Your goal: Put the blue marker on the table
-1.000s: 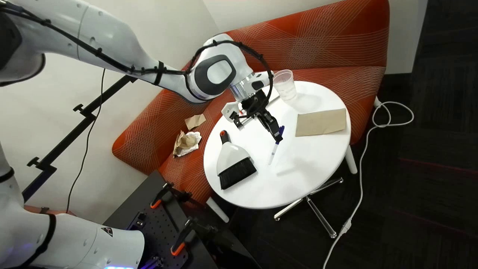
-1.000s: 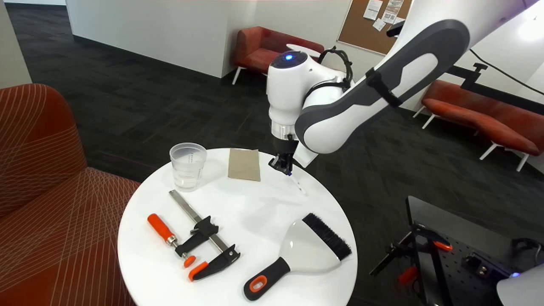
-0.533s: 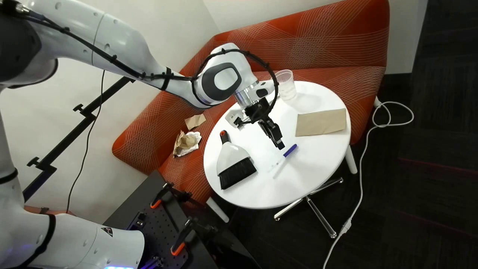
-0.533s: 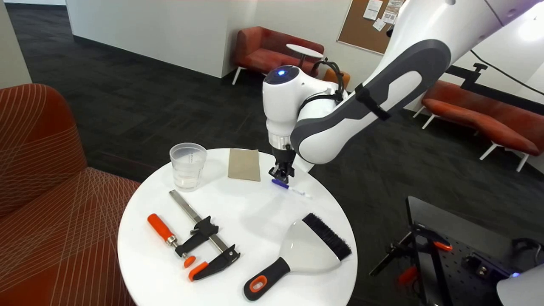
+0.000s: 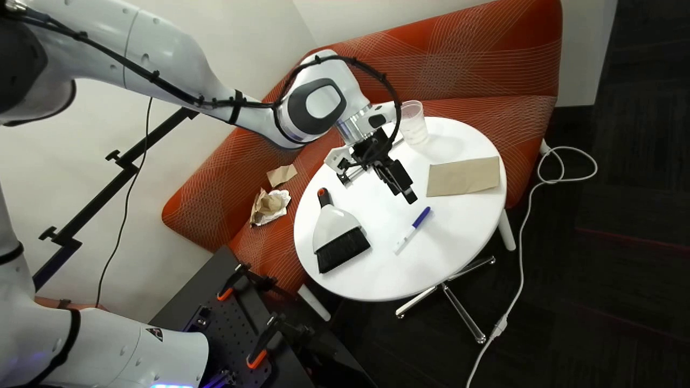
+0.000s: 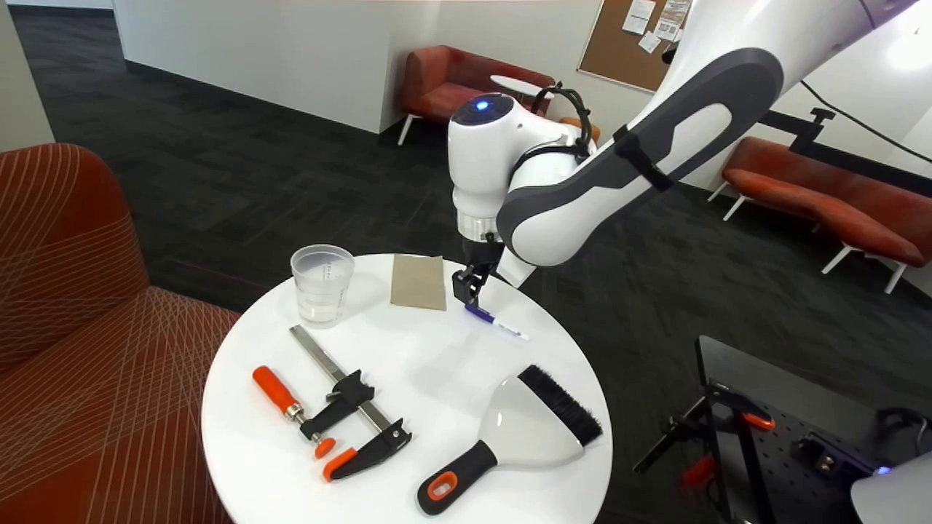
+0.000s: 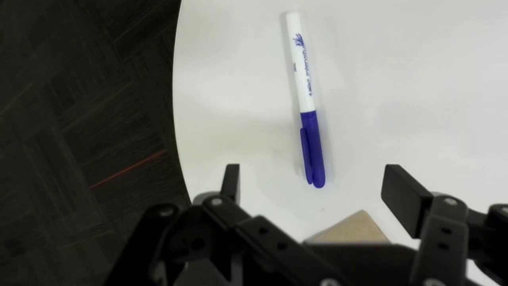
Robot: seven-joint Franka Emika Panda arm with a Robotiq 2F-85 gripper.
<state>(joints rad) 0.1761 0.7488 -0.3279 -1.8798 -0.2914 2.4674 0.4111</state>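
The blue marker (image 7: 313,149), with a white barrel and a blue cap, lies flat on the round white table (image 7: 397,79). In both exterior views it rests near the rim, between the brown paper and the dustpan. My gripper (image 7: 314,176) is above it and open, its fingers (image 7: 405,194) wide apart. From the wrist, the cap end appears between the fingertips, touched by neither. An exterior view shows the gripper (image 6: 466,290) just above the cap end of the marker (image 6: 496,322), and nothing is held.
A clear plastic cup (image 6: 322,287) and brown paper (image 5: 463,177) are on the table. A bar clamp (image 6: 353,393) with orange parts and a dustpan with a black brush (image 6: 539,418) lie there too. An orange-red sofa (image 5: 458,64) runs along one side.
A second ago the marker hung tilted in the gripper. The gripper went down, opened and let it go, then rose a little. The marker now lies still on the table.
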